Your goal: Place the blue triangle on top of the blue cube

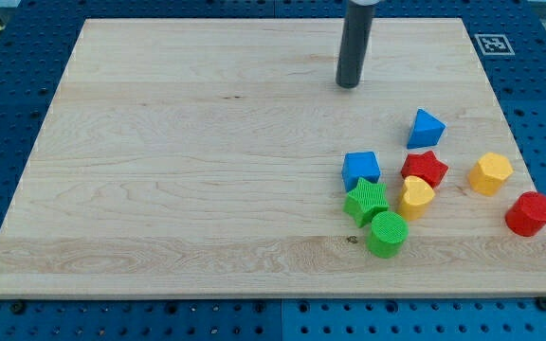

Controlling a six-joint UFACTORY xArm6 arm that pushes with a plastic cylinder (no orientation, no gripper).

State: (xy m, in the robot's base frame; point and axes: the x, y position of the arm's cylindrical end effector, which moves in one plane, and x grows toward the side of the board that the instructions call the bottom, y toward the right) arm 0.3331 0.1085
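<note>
The blue triangle [427,128] is seen on the bench [178,170] just beyond the blue cube [361,170], toward the view's upper right, apart from it. My tip [349,85] is set well above the cube toward the view's top; no claw is carried, so none can be reported.

triangle [427,128] up-right of cube [361,169] | my tip [349,84] above both, apart

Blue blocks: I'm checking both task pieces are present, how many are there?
2: the blue triangle at the cluster's top, and the blue cube below-left of it. None look hidden.
</note>
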